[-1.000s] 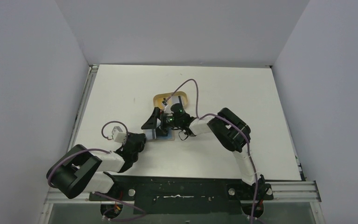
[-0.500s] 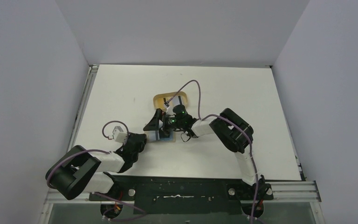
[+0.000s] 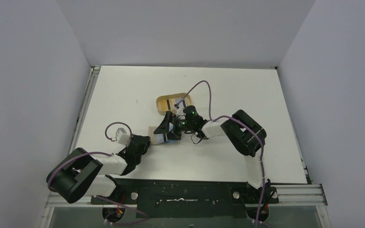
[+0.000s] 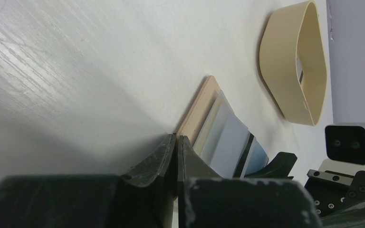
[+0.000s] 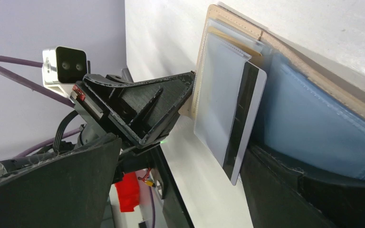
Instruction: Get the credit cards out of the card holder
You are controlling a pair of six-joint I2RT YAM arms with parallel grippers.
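Observation:
The tan card holder lies open on the table, its light blue panel facing up. A bluish-grey credit card with a black stripe sticks partly out of its pocket; it also shows in the left wrist view. A pale card edge shows behind it. My left gripper is shut on the holder's tan edge. My right gripper is open, its jaws wide on either side of the protruding card, one finger over the holder's light blue panel.
An oval tan rimmed tray stands just beyond the holder, with a pale flat thing inside; its rim shows in the left wrist view. The two wrists are close together. Grey walls enclose the table on three sides.
The right wrist has drawn back to the right and a little nearer. More of the tan holder now shows to the left of the right gripper. The left arm has hardly moved.

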